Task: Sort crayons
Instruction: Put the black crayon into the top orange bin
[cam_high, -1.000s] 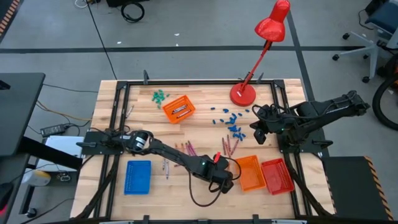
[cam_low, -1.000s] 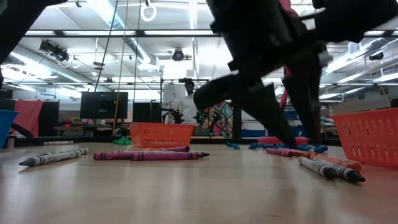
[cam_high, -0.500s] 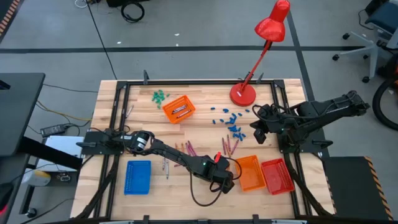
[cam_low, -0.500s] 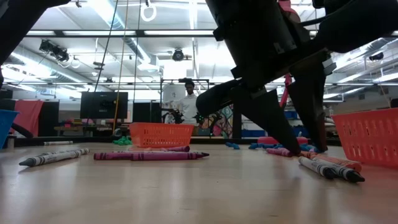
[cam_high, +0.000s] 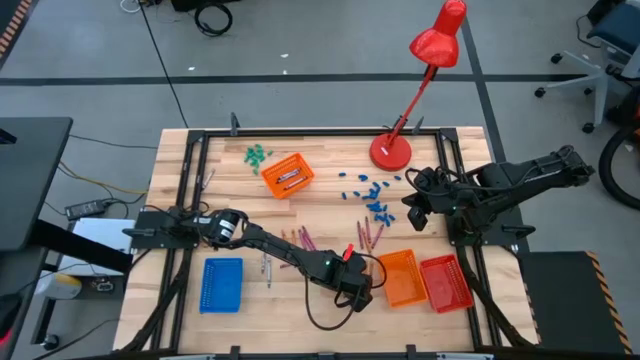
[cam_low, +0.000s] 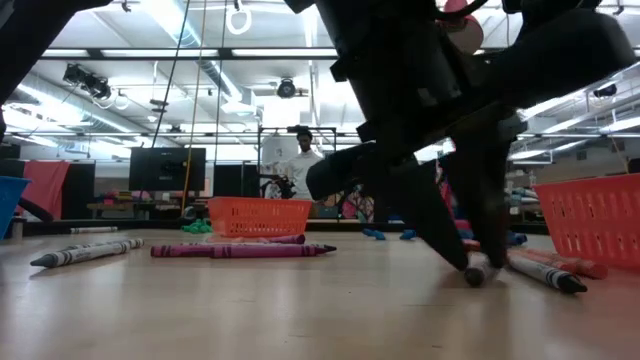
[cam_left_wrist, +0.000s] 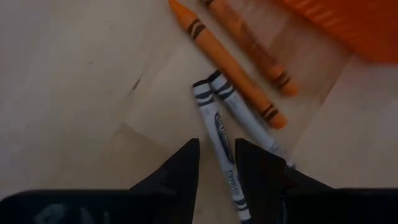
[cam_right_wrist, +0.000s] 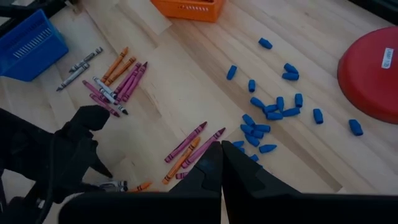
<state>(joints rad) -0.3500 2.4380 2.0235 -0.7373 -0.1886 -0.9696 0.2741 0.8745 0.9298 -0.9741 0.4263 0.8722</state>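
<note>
Crayon pick in hand: left gripper (cam_left_wrist: 216, 163) low over the tabletop (cam_high: 320, 205) at about 6 o'clock, just beside the orange tray (cam_high: 401, 277); its fingers (cam_left_wrist: 181, 169) stand apart, one to each side of a grey-white crayon (cam_left_wrist: 221, 138), not yet pinching it. A second grey-white crayon (cam_left_wrist: 244, 118) lies against the first, with two orange crayons (cam_left_wrist: 225, 66) just beyond. Judged requirement: close on the straddled stick alone, squarely across its barrel, tips down near the wood so the neighbour is not dragged along; lift straight up before travelling. Other crayons lie loose at table centre (cam_right_wrist: 188, 149) and toward 8 o'clock (cam_right_wrist: 117, 84), with small blue pieces (cam_right_wrist: 267, 117) at about 2 o'clock. Right gripper (cam_right_wrist: 221, 163) waits raised at 3 o'clock, fingers pressed together, holding nothing.
</note>
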